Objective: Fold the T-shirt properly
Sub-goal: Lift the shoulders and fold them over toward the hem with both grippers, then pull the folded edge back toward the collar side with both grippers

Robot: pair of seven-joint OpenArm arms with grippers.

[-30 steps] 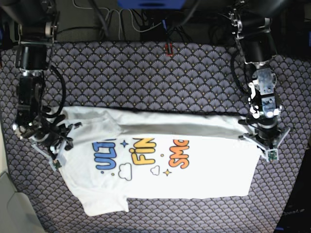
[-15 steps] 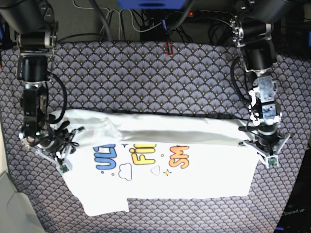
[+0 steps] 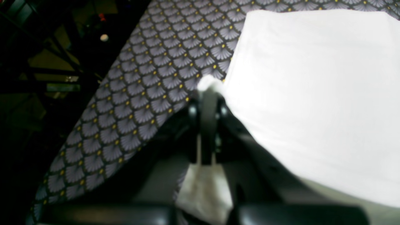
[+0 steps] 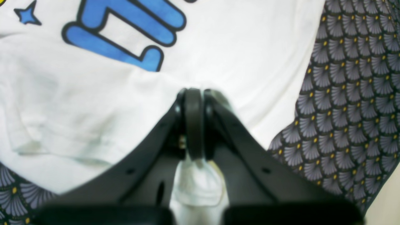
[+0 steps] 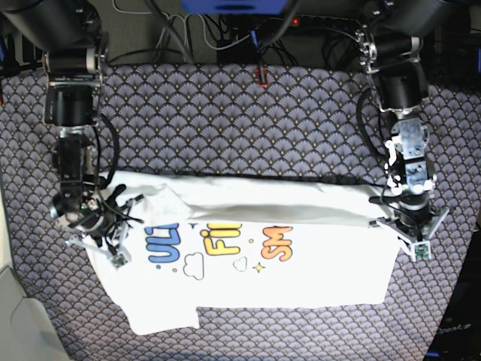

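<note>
The white T-shirt (image 5: 285, 256) lies spread on the patterned table, its far edge folded toward me over the tops of the blue, yellow and orange letters. My left gripper (image 5: 391, 219), on the right of the base view, is shut on the T-shirt's right edge; in the left wrist view the white cloth (image 3: 312, 93) is pinched between the closed fingers (image 3: 206, 103). My right gripper (image 5: 113, 237), at the left of the base view, is shut on the T-shirt by the sleeve. The right wrist view has cloth (image 4: 197, 181) bunched behind the closed fingertips (image 4: 193, 103), near the blue print (image 4: 125, 28).
A grey tablecloth with fan shapes and yellow dots (image 5: 225, 120) covers the table. Cables (image 5: 218, 30) and a small red object (image 5: 261, 75) lie along the far edge. The table's left edge (image 5: 7, 248) runs close to my right arm.
My right gripper has carried the left folded edge toward the near side and inward, covering more of the blue letters. The left gripper has shifted slightly nearer with the right edge.
</note>
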